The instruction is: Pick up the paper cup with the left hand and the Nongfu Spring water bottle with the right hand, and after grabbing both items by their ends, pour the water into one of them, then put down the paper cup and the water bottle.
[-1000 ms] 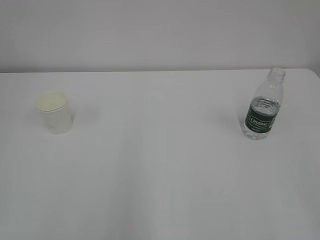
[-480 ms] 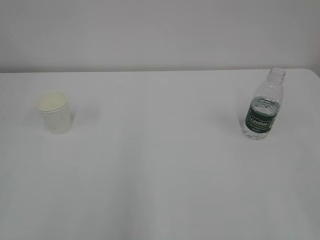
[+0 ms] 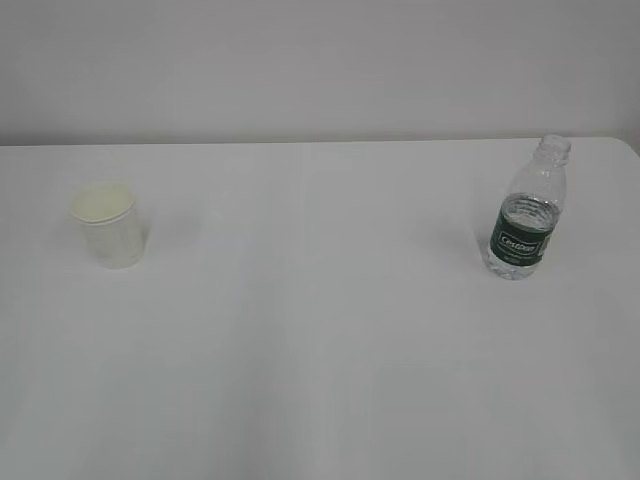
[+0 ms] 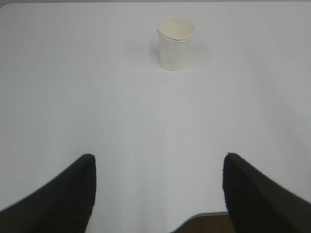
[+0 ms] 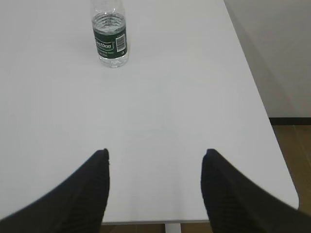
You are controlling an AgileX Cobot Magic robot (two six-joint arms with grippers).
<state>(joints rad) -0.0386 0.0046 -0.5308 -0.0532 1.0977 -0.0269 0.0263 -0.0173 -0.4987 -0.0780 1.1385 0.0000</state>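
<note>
The white paper cup (image 3: 110,226) stands upright at the left of the white table (image 3: 320,330); the left wrist view has the paper cup (image 4: 175,42) far ahead near the top. My left gripper (image 4: 159,158) is open and empty, well short of it, over the table's near edge. The water bottle (image 3: 526,213), clear with a dark green label and no cap, stands upright at the right. In the right wrist view the bottle (image 5: 110,35) is far ahead at the upper left. My right gripper (image 5: 155,153) is open and empty. Neither arm shows in the exterior view.
The table's right edge (image 5: 252,92) runs close to the bottle, with brown floor (image 5: 291,145) and a pale wall beyond. The near edge (image 4: 204,216) lies just under my left fingers. A plain wall (image 3: 320,70) stands behind the table.
</note>
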